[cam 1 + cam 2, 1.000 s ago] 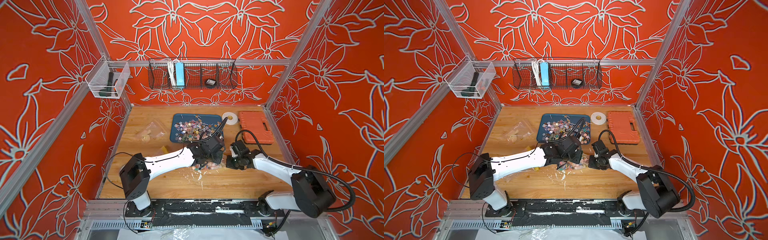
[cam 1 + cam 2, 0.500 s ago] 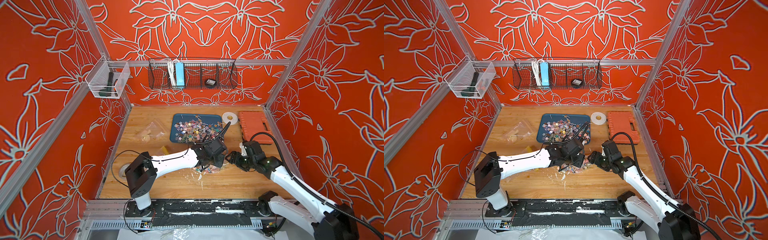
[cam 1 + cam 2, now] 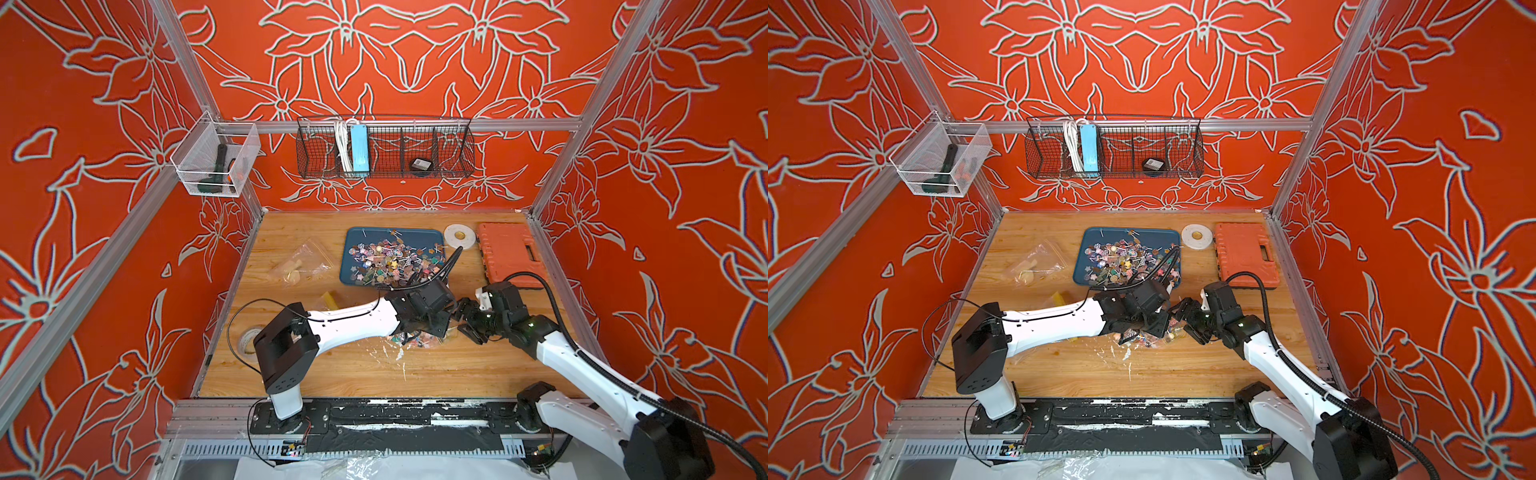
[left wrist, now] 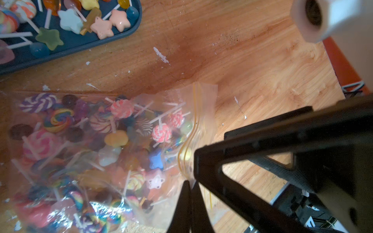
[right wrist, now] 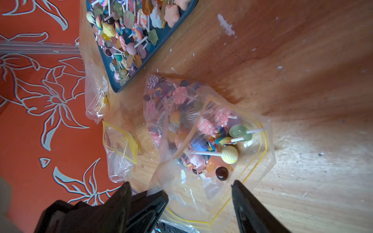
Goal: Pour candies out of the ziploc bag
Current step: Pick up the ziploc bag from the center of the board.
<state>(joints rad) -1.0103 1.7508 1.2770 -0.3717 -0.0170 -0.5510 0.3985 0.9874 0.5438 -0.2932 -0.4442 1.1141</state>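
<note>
— Where is it?

— The ziploc bag lies flat on the wooden table, just beside the blue tray. It is well filled. The candies show through the clear film: swirl, round and star heads on thin white sticks, all in a heap. Its yellow-lined mouth gapes toward the right arm.

— Who has hold of it?

— The left gripper is clenched on one lip, right at the zip line. The right gripper is released, jaws wide and facing the mouth, grasping nothing.

— So which step?

— I judge it to be securing the bag before the pour. Next, the right jaws probably need to take hold of the bag. Then both arms lift it and tip the mouth over the tray, which already holds a pile. The film is limp, so sticks could snag at the zip.
</note>
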